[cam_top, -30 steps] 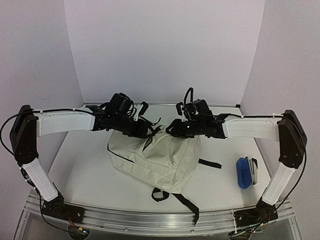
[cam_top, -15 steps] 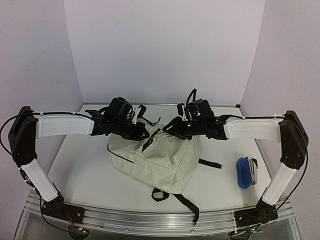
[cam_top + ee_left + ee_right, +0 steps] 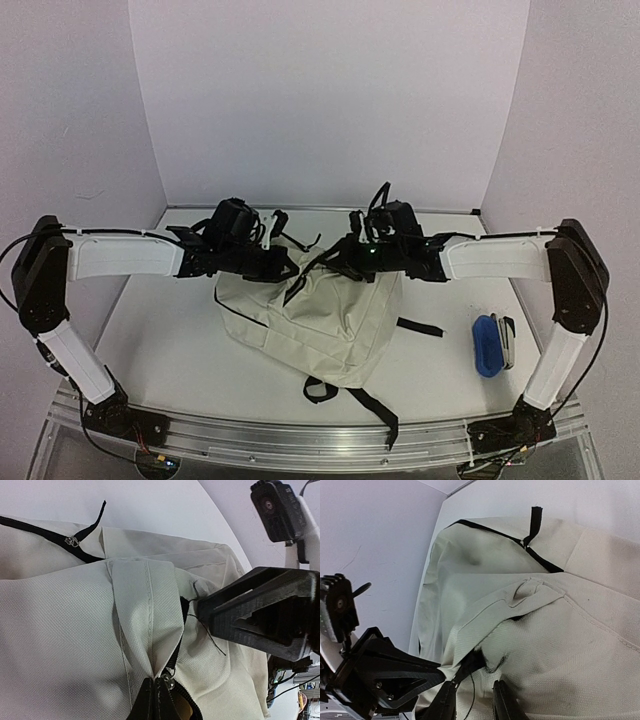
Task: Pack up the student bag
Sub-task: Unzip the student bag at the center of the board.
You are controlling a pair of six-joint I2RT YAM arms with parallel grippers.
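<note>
From above, we saw the student bag point(image 3: 320, 325) lying in the middle of the white table point(image 3: 170, 350), between the two arms. It was cream, and its black straps point(image 3: 372, 402) trailed toward the near edge. The left gripper point(image 3: 288, 270) and the right gripper point(image 3: 337, 262) were close together over the far end of the bag, where the cloth stood up a little. Well off to the right lay a blue thing point(image 3: 484, 346) with a grey thing point(image 3: 507, 341) just beside it; we could not tell what they were. In the left wrist view, the left gripper's fingers point(image 3: 145, 702) were clenched tight on the edge of the bag, right by the small metal slider point(image 3: 169, 681) of its black zipper. The right gripper was a big black shape on the right, its tip touching the bag's dark edge. Another zipper pull point(image 3: 73, 541) lay farther back. In the right wrist view, the right gripper's fingers point(image 3: 504, 700) were a little apart, with a fold of the bag's cloth and black edge not yet pinched between them. The left gripper was at the lower left, touching the same bit of the bag.
</note>
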